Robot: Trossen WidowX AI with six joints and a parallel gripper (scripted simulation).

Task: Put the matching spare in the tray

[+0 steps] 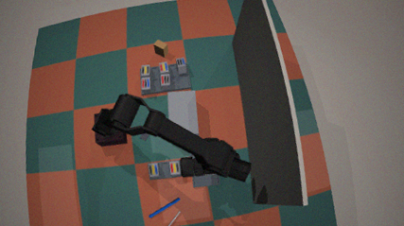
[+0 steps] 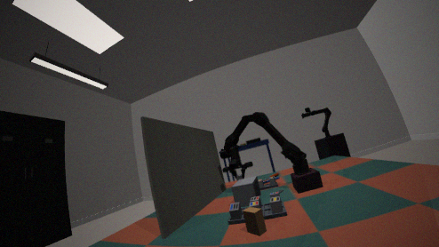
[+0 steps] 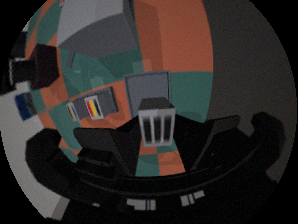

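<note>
At lower centre of the wrist view, the gripper [image 3: 157,137] clamps a striped spare [image 3: 157,124]; best carried level to the grey tray [image 1: 183,108] before release.

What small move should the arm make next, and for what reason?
Probably ease forward a little, then lower. The jaws are shut on a striped grey spare, and the grey tray lies just ahead of it, seemingly not yet beneath.
</note>
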